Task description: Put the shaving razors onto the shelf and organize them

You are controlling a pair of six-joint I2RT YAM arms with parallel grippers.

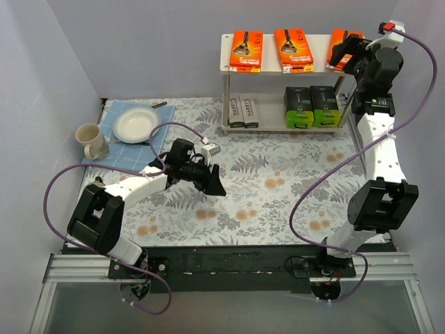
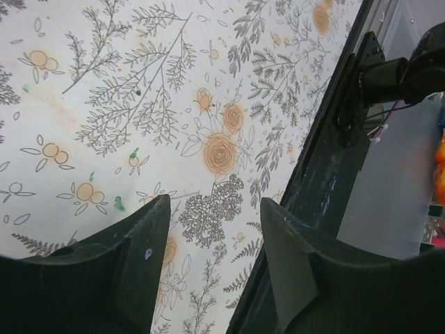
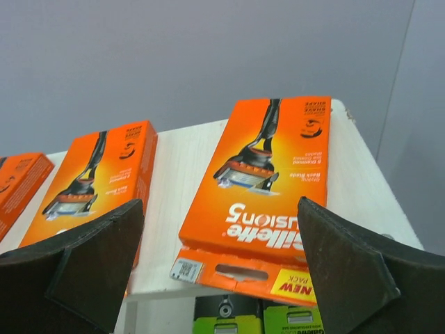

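Overhead, the shelf [image 1: 268,57] stands at the far right of the table [image 1: 278,195], and every razor box in sight is on it. Three orange boxes lie on the top board, a left one [image 1: 246,50], a middle one [image 1: 293,47] and a right one [image 1: 338,47]; two slim Harry's boxes [image 1: 243,111] sit at the left of the lower board and two black boxes with lime-green ends [image 1: 311,106] at its right. The right arm [image 1: 381,149] reaches to the right end of the top board, where its wrist hides part of the right orange box, so from above I cannot tell how its jaws stand. The right wrist view settles that: the jaws are spread wide and grasp nothing, one finger [image 3: 83,271] low at the left and the other at the right. Between them the right orange box lies flat, face up, its hang tab jutting past the board's near edge. The left arm [image 1: 139,182] hangs over the left middle of the table, well apart from the shelf. Its wrist view shows its jaws parted and empty above the flowered top, with the dark rail [image 2: 327,181] of the table's near edge to the right. Only the overhead view takes in the mug [image 1: 90,139], the plate [image 1: 137,125] and the blue cloth [image 1: 111,115] at the far left.
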